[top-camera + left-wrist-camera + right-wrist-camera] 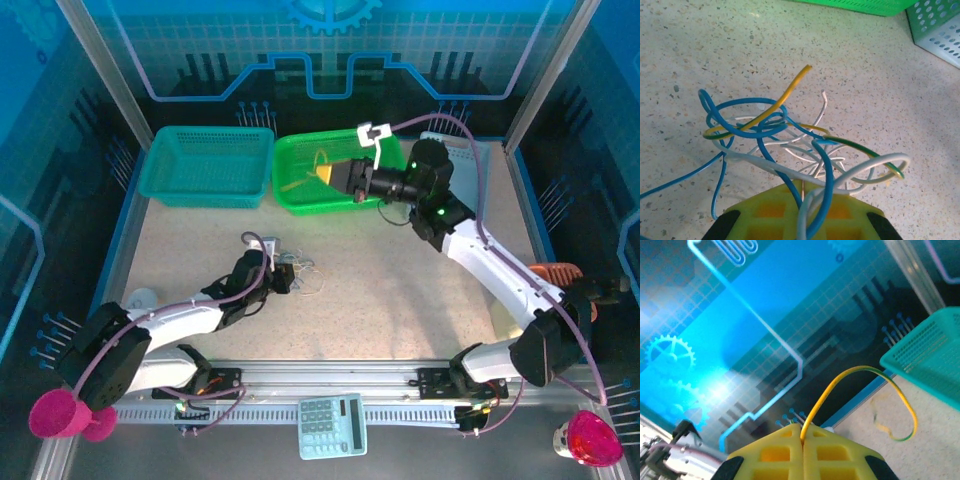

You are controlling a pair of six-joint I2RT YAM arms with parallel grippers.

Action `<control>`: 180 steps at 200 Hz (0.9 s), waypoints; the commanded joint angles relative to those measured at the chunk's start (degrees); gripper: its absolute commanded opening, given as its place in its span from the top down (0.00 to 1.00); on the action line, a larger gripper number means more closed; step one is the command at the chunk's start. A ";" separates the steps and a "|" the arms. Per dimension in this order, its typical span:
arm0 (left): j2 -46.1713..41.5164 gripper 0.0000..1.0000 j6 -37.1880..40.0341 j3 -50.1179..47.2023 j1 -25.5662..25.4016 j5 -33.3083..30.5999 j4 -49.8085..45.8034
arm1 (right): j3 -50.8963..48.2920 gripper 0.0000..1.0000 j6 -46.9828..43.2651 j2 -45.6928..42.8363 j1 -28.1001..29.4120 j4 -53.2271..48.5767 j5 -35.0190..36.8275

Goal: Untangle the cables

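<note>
Two grippers, both clamped. Left gripper (pixel 802 192) pinches blue and white strands of the cable tangle (pixel 785 135), just left of table (pixel 400 290) centre. Right gripper (pixel 802 432) holds one yellow cable (pixel 860 371) above green basket (pixel 300 207) at far edge.

Centre: I see bare table (pixel 400 270) right of the cables (pixel 305 275).
Far edge: teal basket (pixel 205 165) and green basket (pixel 300 185), 2 side by side.
</note>
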 commanded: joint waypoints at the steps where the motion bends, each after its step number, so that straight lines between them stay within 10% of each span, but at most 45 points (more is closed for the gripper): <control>1: -2.34 1.00 -0.84 -0.37 -0.29 1.54 -0.67 | 4.58 1.00 -3.70 4.81 -3.20 -4.34 1.80; 74: -5.98 0.99 -0.93 0.98 -0.50 4.43 -5.19 | 15.42 0.89 -0.40 29.54 -11.46 -3.03 6.72; 127: -6.32 0.61 -1.54 1.29 -0.63 4.51 -7.26 | 21.28 0.46 -8.61 36.00 -12.84 -20.53 14.77; 180: -6.81 0.34 -2.07 1.69 -0.55 2.49 -8.55 | 12.79 0.43 -13.26 25.10 -12.80 -22.71 19.34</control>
